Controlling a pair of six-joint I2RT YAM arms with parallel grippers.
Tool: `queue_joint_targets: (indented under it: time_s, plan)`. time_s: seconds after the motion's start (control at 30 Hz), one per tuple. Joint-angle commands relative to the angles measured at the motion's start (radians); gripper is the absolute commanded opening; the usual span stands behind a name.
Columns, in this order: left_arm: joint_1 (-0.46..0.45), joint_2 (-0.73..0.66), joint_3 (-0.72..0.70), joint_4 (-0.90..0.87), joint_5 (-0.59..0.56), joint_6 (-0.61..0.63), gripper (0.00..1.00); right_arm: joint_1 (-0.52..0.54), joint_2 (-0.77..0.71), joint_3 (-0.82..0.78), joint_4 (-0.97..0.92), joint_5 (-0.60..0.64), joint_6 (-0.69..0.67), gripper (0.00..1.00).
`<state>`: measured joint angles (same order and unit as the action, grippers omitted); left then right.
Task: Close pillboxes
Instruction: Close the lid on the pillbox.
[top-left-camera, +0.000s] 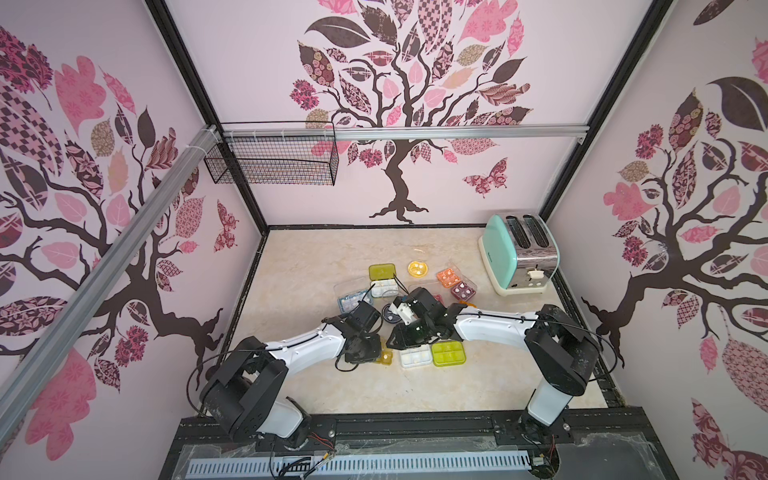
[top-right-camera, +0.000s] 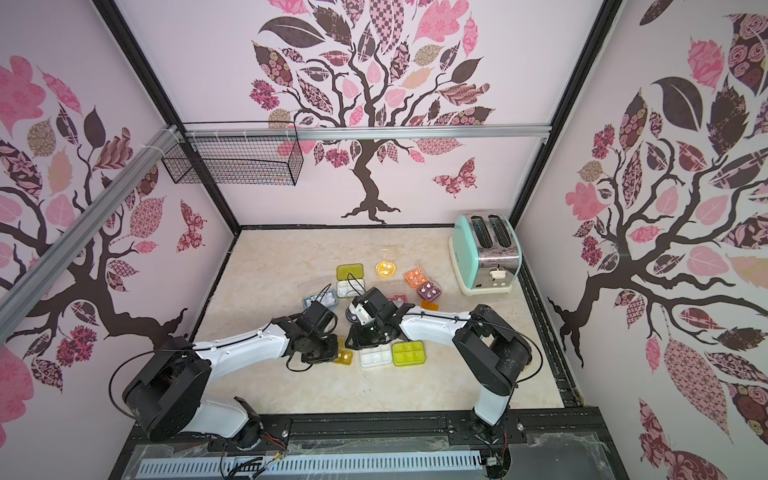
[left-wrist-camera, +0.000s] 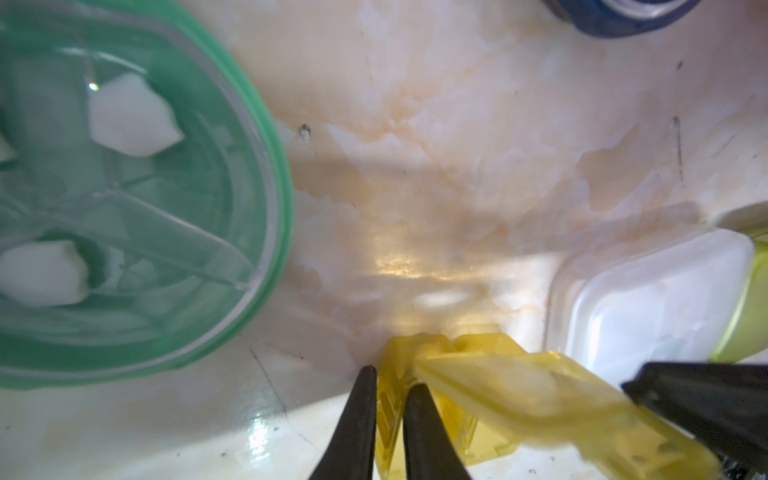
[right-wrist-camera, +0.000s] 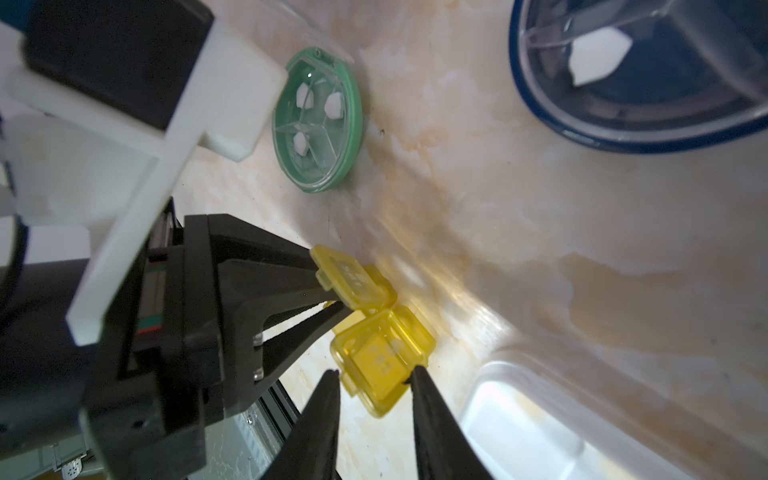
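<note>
Left tool (left-wrist-camera: 390, 380) narrowly pinches yellow pillbox, right tool (right-wrist-camera: 376, 374) part open above it (right-wrist-camera: 386, 338).

On the beige marble worktop (top-left-camera: 316, 257), the small yellow plastic pillbox (top-left-camera: 386, 356) lies left of the white rectangular pillbox (top-left-camera: 415, 357); the lime rectangular pillbox (top-left-camera: 449, 353) lies right of it.

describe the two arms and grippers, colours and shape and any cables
Both the left arm and right arm have smooth white link shells between bulky black joint housings, with thin black cables looping outside. The left gripper and right gripper carry slim, tapering black fingers; a white bracket sits on the left wrist.
</note>
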<state>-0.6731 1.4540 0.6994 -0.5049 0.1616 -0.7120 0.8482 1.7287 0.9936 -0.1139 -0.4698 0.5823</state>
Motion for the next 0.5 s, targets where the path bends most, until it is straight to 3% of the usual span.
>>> queue_joint_targets:
  time_s: [0.0, 0.47]
  plan:
    - [-0.003, 0.006, -0.005, 0.015, -0.011, -0.007, 0.16, 0.005, -0.048, 0.028, -0.037, 0.014, -0.013, 0.35]
    - [-0.003, -0.003, -0.002, 0.014, -0.013, 0.005, 0.16, 0.002, 0.027, 0.118, -0.080, 0.095, -0.076, 0.29]
